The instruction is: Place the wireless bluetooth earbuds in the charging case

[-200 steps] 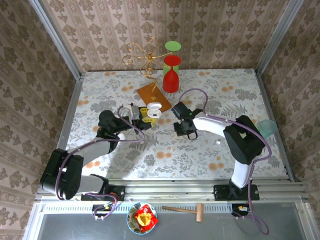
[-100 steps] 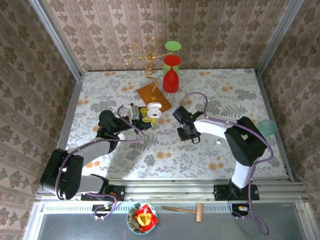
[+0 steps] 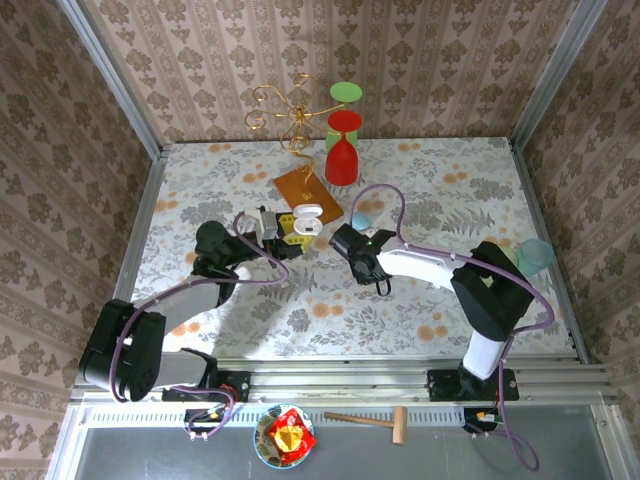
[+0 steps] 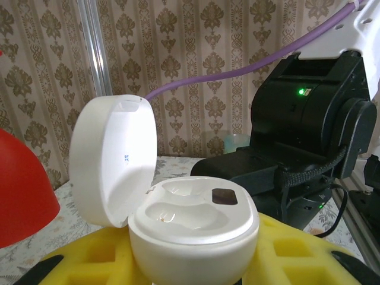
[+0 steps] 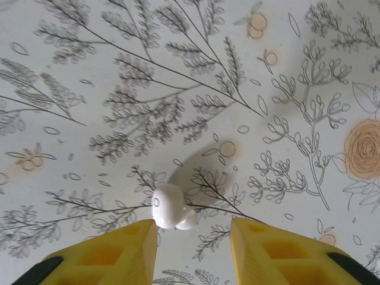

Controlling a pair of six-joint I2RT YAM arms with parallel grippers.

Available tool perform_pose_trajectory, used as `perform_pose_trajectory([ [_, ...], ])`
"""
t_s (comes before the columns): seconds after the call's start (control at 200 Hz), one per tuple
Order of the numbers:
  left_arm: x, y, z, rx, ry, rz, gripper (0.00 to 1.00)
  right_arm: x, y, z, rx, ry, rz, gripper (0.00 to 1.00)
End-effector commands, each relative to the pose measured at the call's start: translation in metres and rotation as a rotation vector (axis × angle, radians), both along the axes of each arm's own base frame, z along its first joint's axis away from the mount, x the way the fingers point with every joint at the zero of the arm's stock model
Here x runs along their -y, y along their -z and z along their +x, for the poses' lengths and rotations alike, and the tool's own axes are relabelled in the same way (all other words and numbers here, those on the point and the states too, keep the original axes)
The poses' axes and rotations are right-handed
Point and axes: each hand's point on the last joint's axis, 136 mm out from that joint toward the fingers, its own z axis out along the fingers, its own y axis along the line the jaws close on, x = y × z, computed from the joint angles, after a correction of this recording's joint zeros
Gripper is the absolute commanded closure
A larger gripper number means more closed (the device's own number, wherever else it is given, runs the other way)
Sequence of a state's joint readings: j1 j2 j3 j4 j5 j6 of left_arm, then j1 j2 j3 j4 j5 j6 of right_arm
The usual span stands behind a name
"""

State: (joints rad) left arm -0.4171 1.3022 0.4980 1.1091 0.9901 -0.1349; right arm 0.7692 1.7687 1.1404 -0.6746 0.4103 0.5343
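Loose white earbud (image 5: pixel 172 206) on the table; charging case (image 4: pixel 193 222) open and clamped in the left gripper (image 3: pixel 297 232).
The earbud lies on the floral cloth of the table (image 3: pixel 450 180), mid-table, under the right gripper (image 5: pixel 193 228). The case is left of it and a bit farther back. Patterned wallpaper (image 3: pixel 200 60) closes in three sides. Top view gives the layout: an orange board (image 3: pixel 300 188) just behind the case, with a red goblet (image 3: pixel 342 160) and a gold wire stand (image 3: pixel 283 110) at the far edge. Left wrist view gives case detail: lid tipped up on the left, both wells bare. In the right wrist view the right gripper's yellow fingers are apart and grip nothing, and the earbud lies just ahead of the left fingertip. Cannot tell if they touch.
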Motion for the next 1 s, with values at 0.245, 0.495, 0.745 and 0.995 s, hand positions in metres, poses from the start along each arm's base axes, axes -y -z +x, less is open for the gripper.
perform_pose_trajectory([
  [0.245,-0.005,-0.014,-0.005,0.072,0.001,-0.026,0.72,-0.008,0.007,0.007,-0.031,-0.024,-0.09,0.69],
  [0.495,-0.006,-0.015,-0.005,0.077,-0.001,-0.029,0.72,-0.005,0.016,0.005,-0.05,-0.026,-0.114,0.73],
  [0.745,-0.006,-0.015,-0.004,0.074,-0.004,-0.028,0.73,-0.002,0.02,0.002,-0.067,-0.029,-0.136,0.76],
  [0.995,-0.006,-0.015,-0.003,0.075,-0.008,-0.029,0.73,-0.003,0.028,-0.001,-0.084,-0.036,-0.146,0.76],
])
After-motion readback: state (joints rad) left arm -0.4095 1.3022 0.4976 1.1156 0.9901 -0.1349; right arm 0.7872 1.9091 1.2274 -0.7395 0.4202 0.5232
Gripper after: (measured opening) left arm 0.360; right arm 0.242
